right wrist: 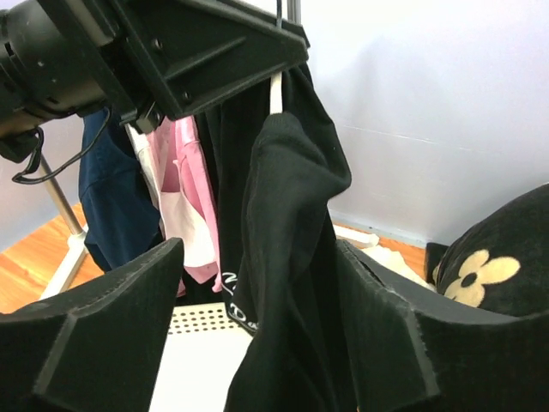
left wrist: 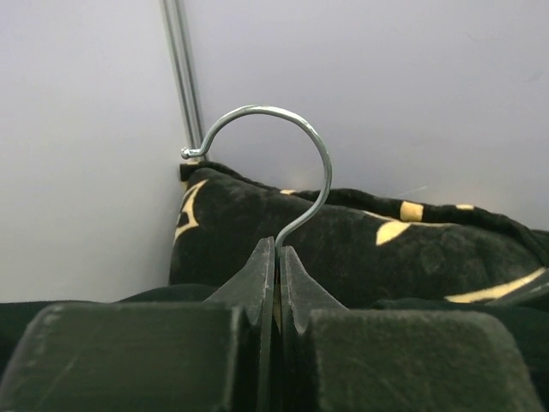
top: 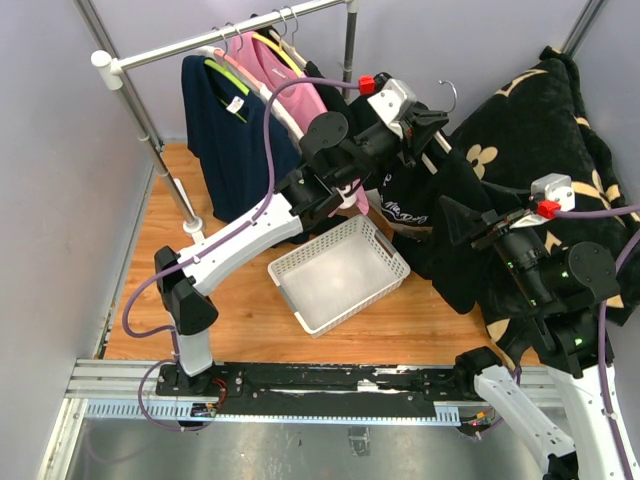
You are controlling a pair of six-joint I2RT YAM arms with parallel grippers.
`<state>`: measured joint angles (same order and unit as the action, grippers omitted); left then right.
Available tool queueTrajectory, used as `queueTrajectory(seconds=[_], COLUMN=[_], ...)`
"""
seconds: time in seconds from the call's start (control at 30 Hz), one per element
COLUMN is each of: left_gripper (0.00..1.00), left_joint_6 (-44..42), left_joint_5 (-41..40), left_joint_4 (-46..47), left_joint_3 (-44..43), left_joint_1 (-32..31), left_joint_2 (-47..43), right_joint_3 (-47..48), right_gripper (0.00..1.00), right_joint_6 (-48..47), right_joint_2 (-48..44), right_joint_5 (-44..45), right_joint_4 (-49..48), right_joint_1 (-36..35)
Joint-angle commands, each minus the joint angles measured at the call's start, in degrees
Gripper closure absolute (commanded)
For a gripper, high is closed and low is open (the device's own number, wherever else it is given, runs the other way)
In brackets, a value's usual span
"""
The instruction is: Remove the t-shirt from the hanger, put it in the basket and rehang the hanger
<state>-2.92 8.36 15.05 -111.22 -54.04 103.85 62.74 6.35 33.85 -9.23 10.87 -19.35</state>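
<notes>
Clamping the wire stem of the hook (left wrist: 257, 108), the left fingers (left wrist: 249, 292) are pressed together on it and hold the hanger (right wrist: 275, 93) up in the air, well to the right of the navy shirt (top: 225, 130) and pink shirt (top: 290, 85) on the rail (top: 200, 40). The black t-shirt (right wrist: 283, 215) hangs from that hanger with its long axis vertical, above the far right corner of the white basket (top: 312, 242). Further right, the right fingers (right wrist: 103, 326) stand wide apart and grip nothing. The shirt's draped shoulder lies straight ahead and between them, though whether either pad touches cloth cannot be told. The right arm looks best placed to close on the fabric and draw it down off the hanger. The left wrist view shows the hook and grip but not the shirt's body. The right wrist view shows the white hanger at the neck, which the left arm partly hides from above.
</notes>
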Motion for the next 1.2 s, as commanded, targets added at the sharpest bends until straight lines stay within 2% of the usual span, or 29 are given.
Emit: queueTrajectory(seconds=[0.0, 0.13, 0.27, 0.53, 0.67, 0.73, 0.77, 1.0, 1.07, 1.17], left_gripper=[1.0, 0.99, 1.0, 0.99, 1.0, 1.0, 1.0, 0.99, 0.99, 0.99], left_joint_6=[-0.8, -3.6, -4.1, -1.9, -2.7, -3.0, -2.9, -3.2, -3.1, -2.8], left_joint_5=[-2.7, -2.6, -2.5, -1.8, -2.6, -2.7, -2.7, -3.3, -3.6, -3.9], left_joint_4=[-0.8, -6.5, -8.4, -9.2, -9.6, -9.7, -9.8, -9.9, -9.7, -9.5], left_joint_3=[-8.0, -15.9, -17.8, -19.3, -19.7, -19.7, -19.7, -19.2, -19.3, -19.7], left_joint_1=[-0.6, -0.5, 0.8, 3.8, 3.9, 4.0, 4.1, 4.4, 4.8, 5.9], left_joint_2=[1.1, 3.5, 3.8, 3.0, 2.4, 2.1, 2.1, 1.4, 1.4, 1.3], right_joint_3=[1.1, 0.6, 1.4, 1.8, 1.6, 1.6, 1.4, 1.1, 0.7, -0.2], right_gripper=[0.25, 0.19, 0.16, 0.16, 0.2, 0.26, 0.33, 0.85, 0.98, 0.99], right_joint_6=[-1.1, -1.4, -2.5, -4.1, -4.6, -4.7, -4.7, -4.3, -4.1, -2.8], right_joint_2=[-0.8, -2.2, -3.5, -6.0, -6.8, -6.8, -6.8, -6.4, -6.7, -7.9], right_joint_5=[0.4, 0.9, 2.1, 4.1, 4.9, 4.9, 5.0, 6.5, 8.1, 14.5], right_joint_4=[0.1, 0.6, 2.8, 6.8, 7.9, 8.2, 8.3, 8.4, 8.5, 9.8], right_joint_1=[-0.5, -0.5, -0.6, -0.5, -0.5, -0.5, -0.6, -0.5, -0.5, -0.6])
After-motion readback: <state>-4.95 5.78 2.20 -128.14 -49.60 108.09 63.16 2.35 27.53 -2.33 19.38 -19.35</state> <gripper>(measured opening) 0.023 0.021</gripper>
